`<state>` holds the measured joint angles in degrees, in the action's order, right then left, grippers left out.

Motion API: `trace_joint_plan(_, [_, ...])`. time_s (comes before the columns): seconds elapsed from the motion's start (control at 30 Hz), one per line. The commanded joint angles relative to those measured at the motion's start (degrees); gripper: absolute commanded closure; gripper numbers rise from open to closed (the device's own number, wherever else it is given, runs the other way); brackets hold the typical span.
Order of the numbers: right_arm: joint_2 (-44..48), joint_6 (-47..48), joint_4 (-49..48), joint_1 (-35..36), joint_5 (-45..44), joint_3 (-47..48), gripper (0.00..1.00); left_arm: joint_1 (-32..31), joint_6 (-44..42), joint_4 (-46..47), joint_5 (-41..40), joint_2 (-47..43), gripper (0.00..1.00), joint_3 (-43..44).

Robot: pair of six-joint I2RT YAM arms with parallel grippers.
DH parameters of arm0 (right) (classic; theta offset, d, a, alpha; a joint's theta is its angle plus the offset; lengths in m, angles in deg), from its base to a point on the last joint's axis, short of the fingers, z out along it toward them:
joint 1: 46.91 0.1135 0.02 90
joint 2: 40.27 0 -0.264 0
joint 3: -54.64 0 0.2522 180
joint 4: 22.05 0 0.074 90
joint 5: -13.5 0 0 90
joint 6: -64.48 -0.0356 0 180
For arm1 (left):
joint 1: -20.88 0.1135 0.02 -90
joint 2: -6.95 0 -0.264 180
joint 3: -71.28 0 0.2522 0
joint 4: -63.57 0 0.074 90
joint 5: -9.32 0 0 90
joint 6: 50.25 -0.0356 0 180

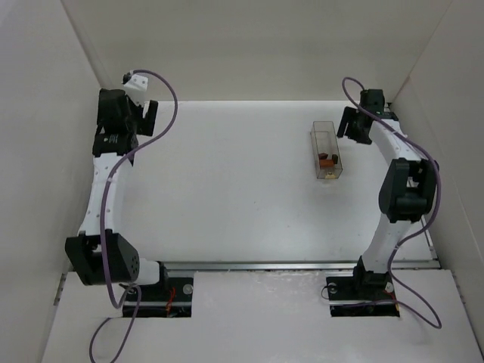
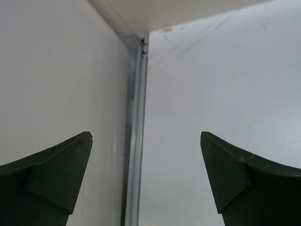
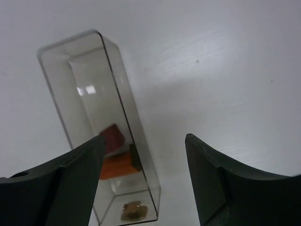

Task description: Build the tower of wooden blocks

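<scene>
top: we look down, far.
left wrist: we face a corner [image 2: 136, 94], close.
right wrist: close on container [image 3: 101, 117]; top shares it.

The box [image 3: 84, 80] by the table's right edge is clear. Inside, one block [image 3: 114, 137] is dark red-brown, one piece [image 3: 118, 168] orange. The table [image 1: 227, 189] is plain white.

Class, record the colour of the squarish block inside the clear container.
Dark reddish brown. The block shows best in the right wrist view, through the container wall.
</scene>
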<state>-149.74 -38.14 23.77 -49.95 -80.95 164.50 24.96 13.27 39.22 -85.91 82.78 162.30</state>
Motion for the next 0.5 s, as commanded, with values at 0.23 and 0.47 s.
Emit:
trace_joint_plan(0.23, [-5.3, 2.6, -0.33, -0.29, 4.27, -1.79, 0.39, -0.38, 7.76, -11.47, -2.76, 3.1, 0.0, 0.27])
trace_joint_plan(0.47, [-6.89, 2.6, -2.87, -0.29, 4.97, -3.98, 0.47, -0.38, 8.99, -10.15, -6.71, 2.57, 0.0, -2.19])
